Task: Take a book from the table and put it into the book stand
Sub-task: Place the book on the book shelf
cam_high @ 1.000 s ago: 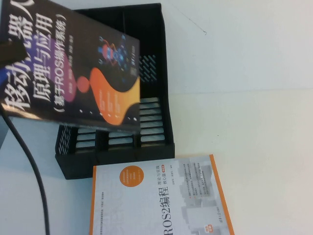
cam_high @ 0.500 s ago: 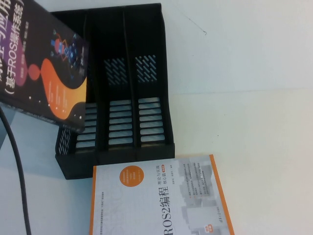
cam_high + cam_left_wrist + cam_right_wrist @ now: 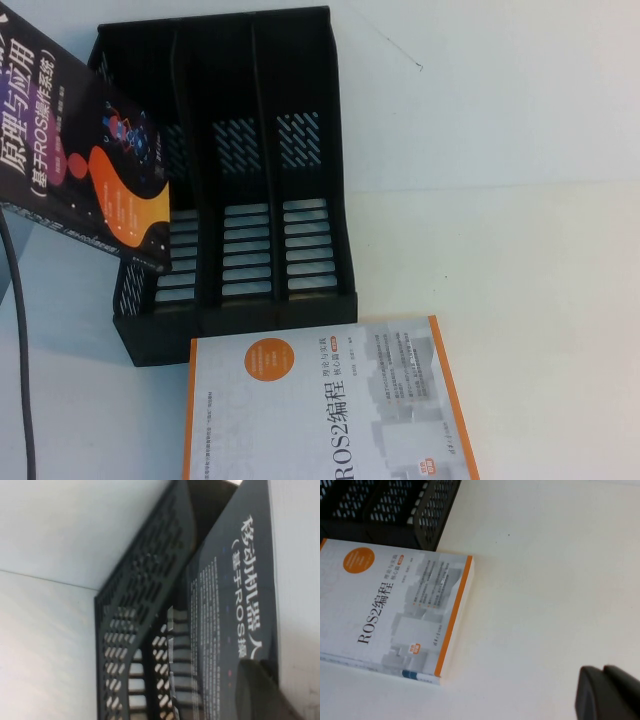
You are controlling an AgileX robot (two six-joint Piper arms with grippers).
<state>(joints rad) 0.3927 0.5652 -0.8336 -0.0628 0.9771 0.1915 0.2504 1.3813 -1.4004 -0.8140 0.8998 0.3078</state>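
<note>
The book, clamped in the left claw, has slid left, uncovering the book stand's slots; right claw hovers over bare desk, grip unclear.

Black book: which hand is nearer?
Left. The left hand holds the black book over the stand's left slot; the right hand hovers over bare table, beside the white book.

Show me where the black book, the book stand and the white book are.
black book (image 3: 95,190), high view, on its front cover.
book stand (image 3: 247,255), high view, on the slatted base of its middle slot.
white book (image 3: 330,410), high view, on its cover.
</note>
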